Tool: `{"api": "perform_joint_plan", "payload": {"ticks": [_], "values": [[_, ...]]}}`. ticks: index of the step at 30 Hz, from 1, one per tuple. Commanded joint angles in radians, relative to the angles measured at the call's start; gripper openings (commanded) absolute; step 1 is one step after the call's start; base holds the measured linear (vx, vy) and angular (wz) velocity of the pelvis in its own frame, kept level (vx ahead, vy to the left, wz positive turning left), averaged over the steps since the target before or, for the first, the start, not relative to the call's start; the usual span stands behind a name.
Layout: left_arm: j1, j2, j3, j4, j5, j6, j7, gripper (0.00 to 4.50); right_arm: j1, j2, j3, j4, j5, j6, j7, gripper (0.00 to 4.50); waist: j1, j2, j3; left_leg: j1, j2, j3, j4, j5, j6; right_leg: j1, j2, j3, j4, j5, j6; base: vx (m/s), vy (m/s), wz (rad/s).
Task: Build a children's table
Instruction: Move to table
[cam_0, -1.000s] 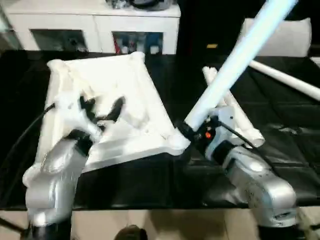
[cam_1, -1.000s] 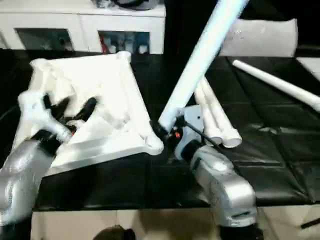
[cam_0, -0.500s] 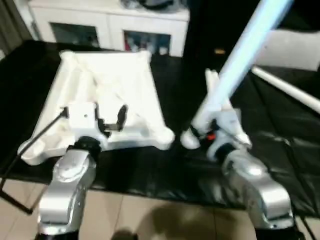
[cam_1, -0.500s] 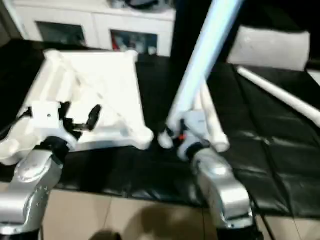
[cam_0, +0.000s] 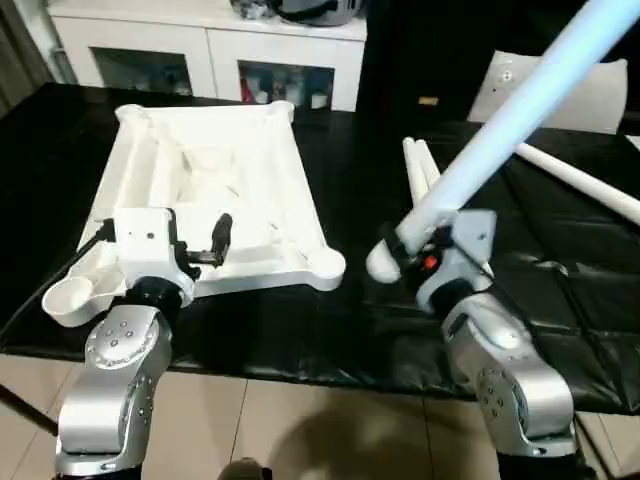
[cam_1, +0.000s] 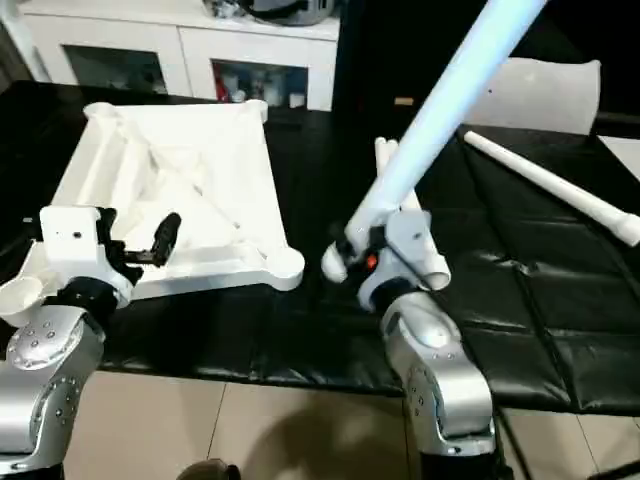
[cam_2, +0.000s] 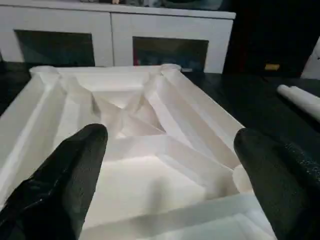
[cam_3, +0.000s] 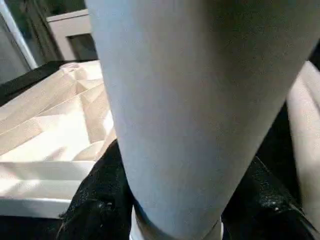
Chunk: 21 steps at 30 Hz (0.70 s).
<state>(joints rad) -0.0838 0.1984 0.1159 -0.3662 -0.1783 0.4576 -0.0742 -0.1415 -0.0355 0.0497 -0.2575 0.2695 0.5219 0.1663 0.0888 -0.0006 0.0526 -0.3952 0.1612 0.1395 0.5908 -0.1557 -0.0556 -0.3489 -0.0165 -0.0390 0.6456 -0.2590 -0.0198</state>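
No leg (cam_0: 510, 125) yet socketed in the upturned tabletop (cam_0: 215, 190) — one clenched in right gripper (cam_0: 415, 250), left gripper (cam_0: 200, 250) spread empty — three left on the worktop (cam_0: 330, 340).

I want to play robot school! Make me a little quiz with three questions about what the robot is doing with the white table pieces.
1. True or false: the right gripper is shut on a long white leg.
2. Which way up does the tabletop lie on the black table?
A. ribbed underside up
B. smooth side up
C. standing on its edge
3. Fill in the blank: the left gripper is ____, holding nothing, over the tabletop's near edge.

Key
1. True: the leg slants up from the black fingers.
2. A: ribs and round corner sockets face up.
3. Open: its fingers are spread wide apart.
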Motion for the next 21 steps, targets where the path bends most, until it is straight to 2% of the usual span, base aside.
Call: {"api": "perform_joint_plan", "payload": {"ticks": [1,3,4,5,6,7,8,9,10,11,12,13,14,15,16,17,18,19,20,21], "values": [[0.003,0.014,0.007,-0.03,0.004,0.003,-0.01,4.5,0.001,-0.005,0.004,-0.024,0.018,0.007,0.013,1.9,0.001,0.011,-0.05,0.026,0.067,-0.027,-0.078,-0.281,-0.038,0.01,-0.12,0.061,-0.093,-0.092,-0.093,0.0,0.0,0.0],[0.012,0.017,0.007,-0.045,0.001,-0.013,-0.023,4.5,-0.003,-0.012,0.015,-0.02,0.018,0.013,0.027,1.9,0.003,0.008,-0.05,0.025,0.068,-0.025,-0.077,-0.268,-0.032,0.01,-0.119,0.06,-0.093,-0.097,-0.089,0.0,0.0,0.0],[0.017,0.015,0.009,-0.054,0.0,-0.014,-0.022,4.5,-0.004,-0.016,0.02,-0.019,0.02,0.017,0.038,1.9,0.003,0.009,-0.048,0.031,0.069,-0.024,-0.078,-0.297,-0.035,0.01,-0.119,0.059,-0.094,-0.131,-0.085,0.0,0.0,0.0],[0.022,0.012,0.007,-0.066,0.001,-0.006,-0.018,4.5,-0.008,-0.022,0.026,-0.018,0.017,0.023,0.05,1.9,0.011,0.012,-0.041,-0.017,0.033,-0.058,-0.101,-0.387,0.039,0.056,-0.142,0.0,-0.104,-0.286,-0.083,0.0,0.0,0.0],[0.025,0.012,0.004,-0.072,0.001,-0.003,-0.019,4.5,-0.01,-0.025,0.029,-0.017,0.017,0.026,0.055,1.9,0.011,0.008,-0.043,-0.008,0.029,-0.06,-0.088,-0.437,0.057,0.06,-0.158,-0.004,-0.123,-0.386,-0.08,0.012,0.005,0.31],[0.029,0.012,-0.001,-0.081,0.001,-0.001,-0.021,4.5,-0.013,-0.027,0.034,-0.015,0.016,0.029,0.062,1.9,0.011,0.005,-0.033,-0.017,0.022,-0.063,-0.061,-0.439,0.081,0.083,-0.191,-0.012,-0.156,-0.563,-0.086,0.04,0.015,0.47],[0.03,0.013,-0.002,-0.083,0.001,0.0,-0.022,4.5,-0.014,-0.028,0.036,-0.014,0.017,0.029,0.064,1.9,0.013,0.007,-0.029,-0.015,0.023,-0.058,-0.043,-0.439,0.083,0.098,-0.209,-0.022,-0.181,-0.665,-0.084,0.04,0.015,0.47],[0.035,0.015,-0.008,-0.088,0.002,0.001,-0.023,4.5,-0.015,-0.031,0.042,-0.012,0.016,0.025,0.071,1.9,0.014,0.01,-0.016,-0.005,0.028,-0.052,-0.01,-0.434,0.081,0.115,-0.234,-0.047,-0.221,-0.811,-0.072,0.063,0.033,0.52],[0.036,0.016,-0.01,-0.088,0.003,0.002,-0.022,4.5,-0.016,-0.033,0.045,-0.012,0.015,0.021,0.075,1.9,0.009,0.018,-0.009,0.006,0.033,-0.052,0.002,-0.457,0.077,0.137,-0.23,-0.078,-0.238,-0.843,-0.072,0.037,0.056,0.55],[0.037,0.017,-0.012,-0.088,0.005,0.003,-0.022,4.5,-0.016,-0.031,0.045,-0.011,0.019,0.021,0.079,1.9,-0.029,0.036,-0.004,0.112,0.082,-0.075,-0.056,-0.672,-0.025,0.06,-0.116,-0.084,-0.181,-0.671,-0.065,0.037,0.056,0.55],[0.039,0.019,-0.014,-0.091,0.005,0.004,-0.024,4.5,-0.013,-0.029,0.045,-0.014,0.026,0.019,0.081,1.9,-0.031,0.051,-0.017,0.132,0.111,-0.105,-0.101,-0.796,-0.056,0.062,-0.076,-0.071,-0.114,-0.52,-0.064,0.062,0.067,0.25],[0.042,0.022,-0.018,-0.094,0.006,0.006,-0.027,4.5,-0.01,-0.029,0.047,-0.018,0.029,0.018,0.083,1.9,-0.045,0.046,-0.028,0.153,0.148,-0.149,-0.158,-0.908,-0.057,0.042,-0.054,-0.051,-0.001,-0.237,-0.041,0.135,0.049,0.04],[0.044,0.026,-0.021,-0.096,0.008,0.007,-0.032,4.5,-0.007,-0.031,0.049,-0.02,0.028,0.017,0.084,1.9,-0.031,0.051,-0.032,0.167,0.15,-0.14,-0.156,-0.915,-0.021,0.011,-0.055,-0.038,0.029,-0.128,-0.012,0.135,0.049,0.04],[0.044,0.03,-0.025,-0.097,0.009,0.006,-0.038,4.5,-0.006,-0.032,0.049,-0.023,0.026,0.016,0.084,1.9,-0.044,0.044,-0.032,0.163,0.147,-0.136,-0.156,-0.891,0.006,0.001,-0.06,-0.033,0.035,-0.091,-0.004,0.121,0.029,0.05],[0.044,0.032,-0.029,-0.098,0.01,0.005,-0.043,4.5,-0.006,-0.033,0.048,-0.025,0.025,0.017,0.085,1.9,-0.048,0.038,-0.028,0.138,0.108,-0.087,-0.158,-0.844,0.04,-0.002,-0.065,-0.037,0.016,-0.027,-0.005,0.104,0.0,0.06],[0.044,0.032,-0.029,-0.098,0.01,0.005,-0.043,4.5,-0.006,-0.033,0.048,-0.025,0.025,0.017,0.085,1.9,-0.048,0.038,-0.028,0.138,0.108,-0.087,-0.158,-0.844,0.04,-0.002,-0.065,-0.037,0.016,-0.027,-0.005,0.104,0.0,0.06],[0.043,0.036,-0.03,-0.099,0.009,0.004,-0.051,4.5,-0.005,-0.034,0.049,-0.03,0.021,0.017,0.085,1.9,-0.056,0.018,-0.028,0.129,0.067,-0.058,-0.144,-0.793,0.058,0.013,-0.089,-0.017,-0.049,-0.038,-0.006,0.097,-0.052,0.09],[0.043,0.037,-0.031,-0.099,0.009,0.002,-0.055,4.5,-0.004,-0.035,0.049,-0.031,0.02,0.015,0.085,1.9,-0.028,-0.028,-0.019,0.095,0.002,0.002,-0.052,-0.618,0.077,0.055,-0.163,0.069,-0.156,-0.406,-0.013,0.13,-0.101,0.07],[0.043,0.04,-0.031,-0.1,0.007,0.002,-0.059,4.5,-0.005,-0.035,0.05,-0.033,0.019,0.016,0.084,1.9,-0.01,-0.03,-0.019,0.078,-0.012,0.007,0.021,-0.451,0.095,0.078,-0.219,0.119,-0.201,-0.621,-0.036,0.13,-0.101,0.07],[0.041,0.042,-0.034,-0.097,0.006,-0.002,-0.067,4.5,-0.004,-0.036,0.049,-0.035,0.015,0.013,0.079,1.9,0.009,-0.044,-0.032,-0.005,0.0,-0.026,0.103,-0.219,0.126,0.15,-0.27,0.16,-0.21,-0.782,-0.058,0.149,-0.081,-0.03]]}}
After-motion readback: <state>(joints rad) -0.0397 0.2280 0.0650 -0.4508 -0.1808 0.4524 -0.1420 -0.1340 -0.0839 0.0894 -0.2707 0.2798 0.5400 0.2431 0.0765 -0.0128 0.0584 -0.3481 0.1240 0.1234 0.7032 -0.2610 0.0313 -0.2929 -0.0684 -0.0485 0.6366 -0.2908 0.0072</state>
